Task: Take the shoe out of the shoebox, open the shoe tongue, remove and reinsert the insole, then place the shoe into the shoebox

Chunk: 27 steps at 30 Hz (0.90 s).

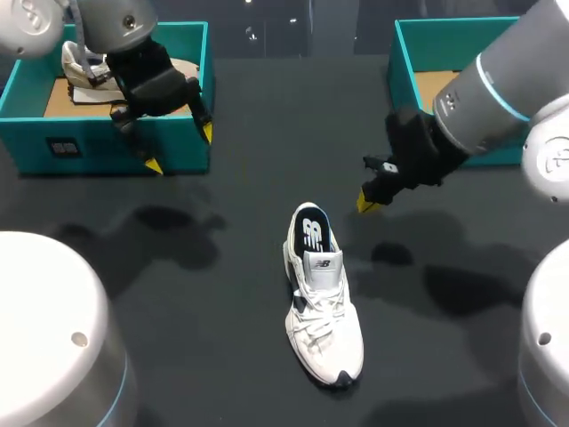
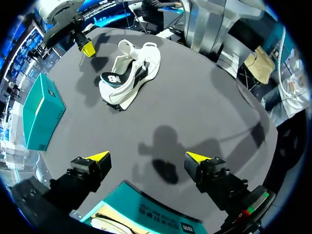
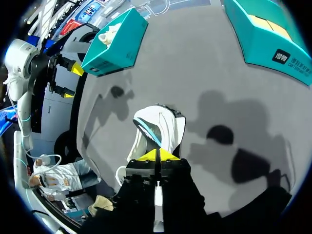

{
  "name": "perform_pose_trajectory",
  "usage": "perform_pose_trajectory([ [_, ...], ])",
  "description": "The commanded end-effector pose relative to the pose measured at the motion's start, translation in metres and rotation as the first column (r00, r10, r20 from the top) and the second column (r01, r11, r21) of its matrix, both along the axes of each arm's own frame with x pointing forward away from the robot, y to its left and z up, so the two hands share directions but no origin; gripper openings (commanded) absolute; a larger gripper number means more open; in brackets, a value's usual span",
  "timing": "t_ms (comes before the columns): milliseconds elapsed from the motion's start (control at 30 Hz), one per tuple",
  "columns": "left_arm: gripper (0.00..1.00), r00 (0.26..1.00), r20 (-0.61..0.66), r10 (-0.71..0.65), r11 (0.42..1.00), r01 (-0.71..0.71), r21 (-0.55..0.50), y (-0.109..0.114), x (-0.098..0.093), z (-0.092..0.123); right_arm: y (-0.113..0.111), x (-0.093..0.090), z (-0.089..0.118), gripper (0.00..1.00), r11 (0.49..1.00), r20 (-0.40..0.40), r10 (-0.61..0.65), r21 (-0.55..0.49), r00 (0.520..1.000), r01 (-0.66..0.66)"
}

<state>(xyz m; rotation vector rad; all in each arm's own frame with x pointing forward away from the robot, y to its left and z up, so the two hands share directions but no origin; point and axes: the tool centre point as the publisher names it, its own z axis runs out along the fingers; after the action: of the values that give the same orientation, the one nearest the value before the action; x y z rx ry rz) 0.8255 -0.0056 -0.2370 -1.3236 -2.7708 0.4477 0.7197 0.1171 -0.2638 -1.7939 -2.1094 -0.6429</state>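
Dark table (image 1: 222,116) with a white shoe (image 1: 322,298). A teal shoebox (image 1: 98,151) holds a second shoe (image 1: 82,64). Left gripper (image 1: 180,149) spread wide, right gripper (image 1: 366,203) pinched together.

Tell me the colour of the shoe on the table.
The shoe is white with a dark lining; clearest in the head view.

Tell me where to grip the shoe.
The heel collar, from above: the shoe stands upright on its sole, mouth open upward, so one finger can likely go inside the rim and one behind the heel. The right gripper is nearest.
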Motion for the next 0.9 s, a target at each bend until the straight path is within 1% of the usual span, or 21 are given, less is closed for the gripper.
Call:
perform_pose_trajectory([
  [33, 1.00, 1.000, 0.020, 0.010, 1.000, -0.011, 0.015, 0.013, 0.008, 0.007, 0.026, -0.005, -0.003, 0.00, 0.976, 0.037, -0.031, -0.213, 0.999, 0.038],
  [100, 1.00, 0.999, 0.049, 0.009, 1.000, -0.010, 0.020, 0.022, 0.013, 0.009, 0.031, -0.006, -0.006, 0.00, 0.966, 0.045, -0.032, -0.256, 0.998, 0.042],
  [467, 1.00, 0.999, 0.049, 0.009, 1.000, -0.010, 0.020, 0.022, 0.013, 0.009, 0.031, -0.006, -0.006, 0.00, 0.966, 0.045, -0.032, -0.256, 0.998, 0.042],
  [500, 1.00, 0.999, 0.047, 0.009, 1.000, -0.010, 0.020, 0.023, 0.015, 0.010, 0.038, -0.006, -0.010, 0.00, 0.960, 0.049, -0.014, -0.278, 0.999, 0.027],
  [533, 1.00, 0.999, 0.047, 0.010, 1.000, -0.011, 0.018, 0.025, 0.017, 0.010, 0.044, -0.006, -0.013, 0.00, 0.959, 0.078, 0.024, -0.285, 0.997, -0.001],
  [600, 1.00, 0.999, 0.043, 0.020, 1.000, -0.020, 0.016, 0.029, 0.020, 0.011, 0.053, -0.007, -0.019, 0.00, 0.955, 0.079, 0.022, -0.295, 0.997, 0.002],
  [667, 1.00, 0.999, 0.043, 0.032, 0.999, -0.033, 0.021, 0.035, 0.024, 0.011, 0.062, -0.008, -0.025, 0.00, 0.953, 0.106, 0.043, -0.303, 0.993, -0.009],
  [800, 1.00, 0.997, 0.060, 0.046, 0.998, -0.049, 0.047, 0.042, 0.030, 0.011, 0.072, -0.012, -0.031, 0.00, 0.931, 0.141, 0.043, -0.365, 0.989, 0.012],
  [867, 1.00, 0.994, 0.089, 0.062, 0.996, -0.068, 0.066, 0.044, 0.034, 0.011, 0.074, -0.012, -0.033, 0.00, 0.889, 0.163, 0.028, -0.455, 0.986, 0.050],
  [900, 1.00, 0.994, 0.089, 0.062, 0.996, -0.068, 0.066, 0.044, 0.034, 0.011, 0.072, -0.012, -0.034, 0.00, 0.877, 0.179, 0.020, -0.476, 0.984, 0.069],
])
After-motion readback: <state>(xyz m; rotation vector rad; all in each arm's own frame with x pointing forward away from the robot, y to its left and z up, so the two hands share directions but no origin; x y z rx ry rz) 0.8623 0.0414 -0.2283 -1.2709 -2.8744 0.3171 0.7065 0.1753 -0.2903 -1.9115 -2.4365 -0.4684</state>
